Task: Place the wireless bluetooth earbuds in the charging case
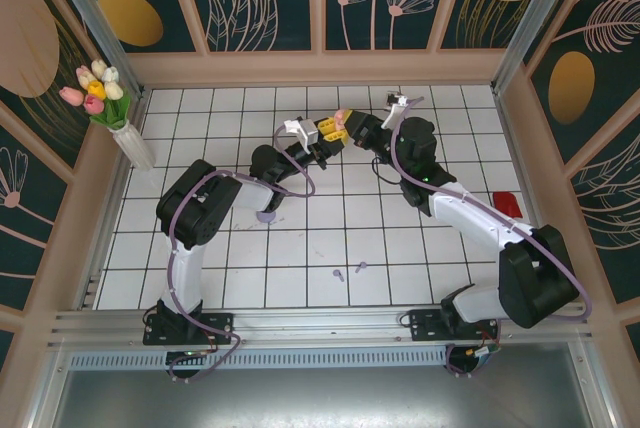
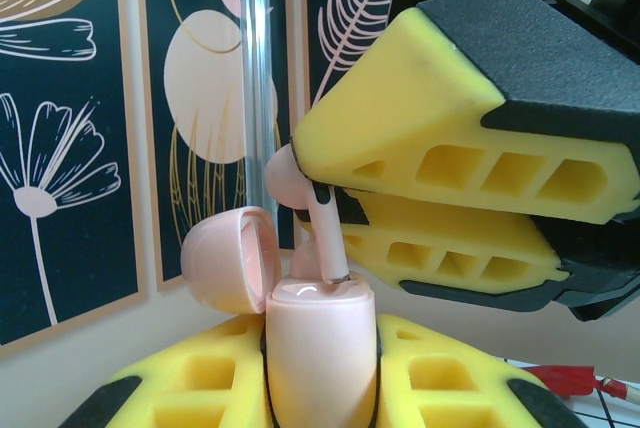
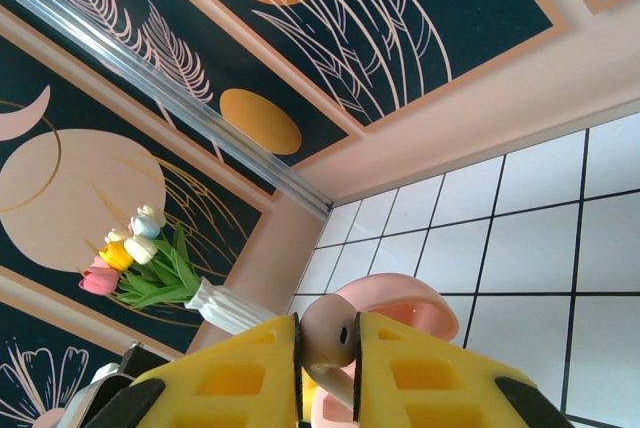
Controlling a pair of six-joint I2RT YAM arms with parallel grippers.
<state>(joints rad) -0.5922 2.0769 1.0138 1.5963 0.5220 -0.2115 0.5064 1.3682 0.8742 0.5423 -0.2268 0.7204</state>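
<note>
— From overhead, where's the action?

— Up off the tiles, mid-table. The left gripper (image 1: 331,132) and right gripper (image 1: 348,125) meet nose to nose, with a speck of pink between them. Two lilac buds (image 1: 341,273) lie loose on the table toward the front, well apart from all that.

— And the left wrist's view?

— The left gripper (image 2: 320,388) is closed around the pink charging case (image 2: 320,348). The case stands upright with its lid (image 2: 228,260) swung open to one side. The right gripper (image 2: 330,188) reaches in from the right and pinches the pink earbud (image 2: 320,223) by its head. The stem points down, its tip right at the case's mouth.

— The right wrist?

— Same pinch, seen close. The pink earbud (image 3: 328,333) has its round head squeezed between the yellow pads (image 3: 230,378), and the open lid (image 3: 395,308) sits just behind.

— How will the bud handle?

— Feather-light, hard and glossy, I'd reckon, so it's apt to twist or squirt out of foam pads. The head looks like the right place to hold, since that leaves the stem free for its socket. That stem is thin, and forced in crooked it could jam. The case looks slick too, so a grip across its body, below the hinge, seems sound.
</note>
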